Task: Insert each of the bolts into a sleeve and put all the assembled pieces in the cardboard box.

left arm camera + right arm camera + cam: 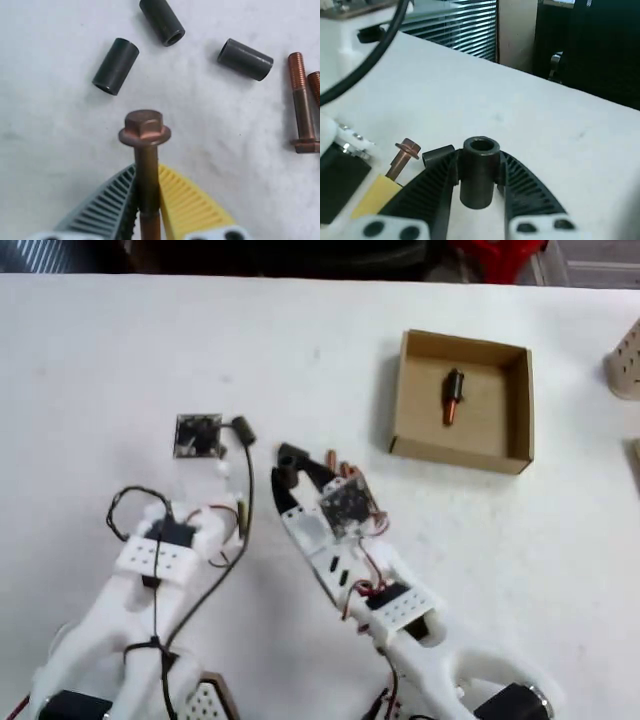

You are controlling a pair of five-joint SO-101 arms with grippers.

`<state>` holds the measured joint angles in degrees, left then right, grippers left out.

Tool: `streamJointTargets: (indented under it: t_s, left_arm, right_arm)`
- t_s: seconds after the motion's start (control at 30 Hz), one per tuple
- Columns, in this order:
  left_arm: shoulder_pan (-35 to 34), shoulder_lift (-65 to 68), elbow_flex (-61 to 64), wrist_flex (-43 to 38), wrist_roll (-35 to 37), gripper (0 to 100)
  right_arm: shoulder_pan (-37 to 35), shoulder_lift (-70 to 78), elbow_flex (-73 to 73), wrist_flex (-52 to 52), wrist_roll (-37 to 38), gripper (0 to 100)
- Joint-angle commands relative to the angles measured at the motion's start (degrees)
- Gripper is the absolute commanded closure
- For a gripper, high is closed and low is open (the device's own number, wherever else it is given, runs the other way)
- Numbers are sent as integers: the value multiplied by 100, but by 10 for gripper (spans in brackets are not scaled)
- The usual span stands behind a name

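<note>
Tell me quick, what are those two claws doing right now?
Left gripper: closed on a copper bolt.
Right gripper: closed on a black sleeve.

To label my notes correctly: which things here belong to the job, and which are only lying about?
Job: box, with one assembled piece inside; bolt in left gripper; sleeve in right gripper; loose sleeves; loose bolts.
Lying about: pale holed thing at the table's edge.

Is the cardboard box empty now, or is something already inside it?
Not empty: one bolt pushed into a dark sleeve lies on the floor of the cardboard box.
</note>
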<state>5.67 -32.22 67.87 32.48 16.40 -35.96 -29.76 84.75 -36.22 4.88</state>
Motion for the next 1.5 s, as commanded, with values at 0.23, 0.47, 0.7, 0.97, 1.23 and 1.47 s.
streamJointTargets:
  t_s: [0.23, 0.47, 0.7, 0.97, 1.23, 1.47]
  left_arm:
    - [48, -48, -765, -237, -97, 979]
    - [435, -57, -879, -897, -1934, 979]
    - [629, -418, -703, -2541, -1978, 979]
    - [998, -2457, 457, -3191, -1398, 979]
    - [1657, -3837, 536, -2048, -914, 978]
    - [2026, -4048, 536, -2004, -914, 978]
  right_arm:
    - [198, -198, 431, -1007, -79, 981]
    - [189, -198, 475, -998, -88, 981]
    - [198, -198, 554, -998, -88, 981]
    - [198, -198, 554, -998, -88, 981]
    - [198, -198, 554, -998, -88, 981]
    - [198, -198, 563, -998, -88, 981]
